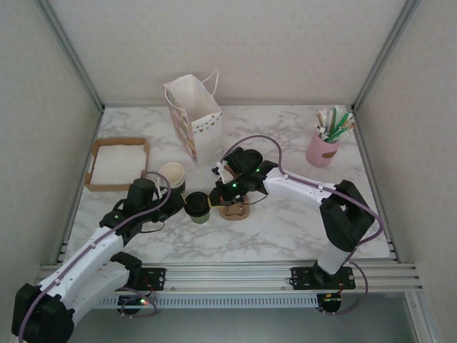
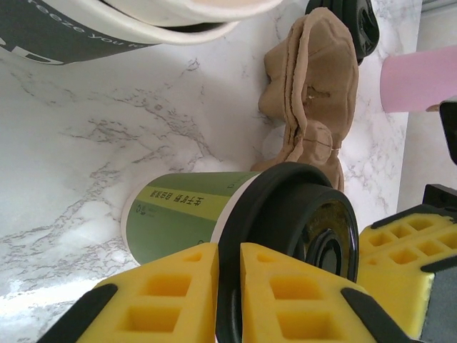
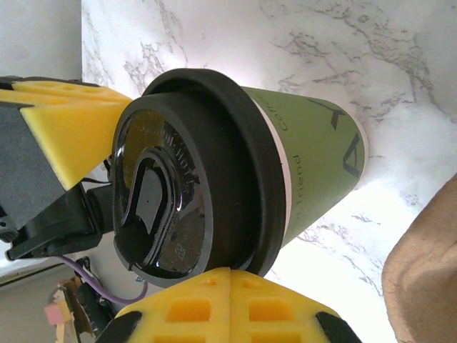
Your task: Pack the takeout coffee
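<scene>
The coffee cup (image 1: 198,207) stands on the table (image 1: 285,221) a little left of centre in the top view. The brown cardboard carrier (image 1: 234,210) is just beside it on the right, and the stack of lidless cups (image 1: 172,174) is near its upper left.

At the bottom of its wrist view, the left pincer (image 2: 228,261) is closed on the rim of the black lid (image 2: 307,221), with one yellow pad under the rim against the green wall and the other on the lid's top. The right pincer (image 3: 230,286) is closed on nothing; its joined tips touch or sit just beside the lid's edge at the bottom of that frame.

The cup is probably light, with a thin paper wall that dents under a hard squeeze. Whether it is filled cannot be told. The glossy lid looks stiff but slippery, and since it is only pressed on, lifting by it may pop it off. A safer hold is likely around the wall just under the lid, with the cup kept upright.
</scene>
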